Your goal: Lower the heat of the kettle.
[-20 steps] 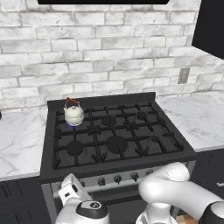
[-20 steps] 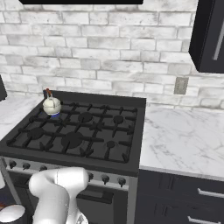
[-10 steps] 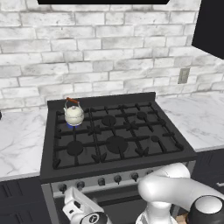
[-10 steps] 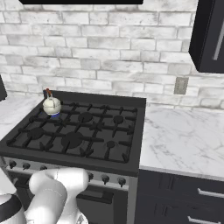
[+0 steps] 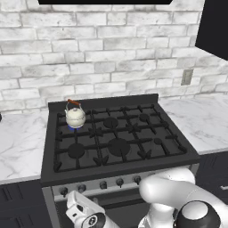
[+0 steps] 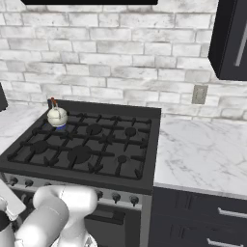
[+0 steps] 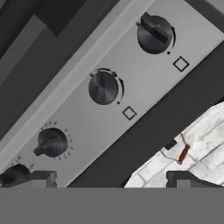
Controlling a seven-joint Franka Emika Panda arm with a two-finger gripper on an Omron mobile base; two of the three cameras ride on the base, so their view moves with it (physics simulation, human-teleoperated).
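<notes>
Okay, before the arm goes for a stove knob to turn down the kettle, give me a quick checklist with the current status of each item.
1. Kettle sits upright on the back left burner: ok.
2. Blue flame under the kettle, burner lit: ok.
3. Knob panel faces the hand camera: ok.
4. Pincer touching a knob: not ok, the tips are short of the panel.
5. Which knob runs the kettle's burner: cannot tell.
6. Pincer open: ok, tips stand wide apart.

One kettle (image 5: 75, 116), one stove (image 5: 116, 160), one wall outlet (image 5: 187, 77).
</notes>
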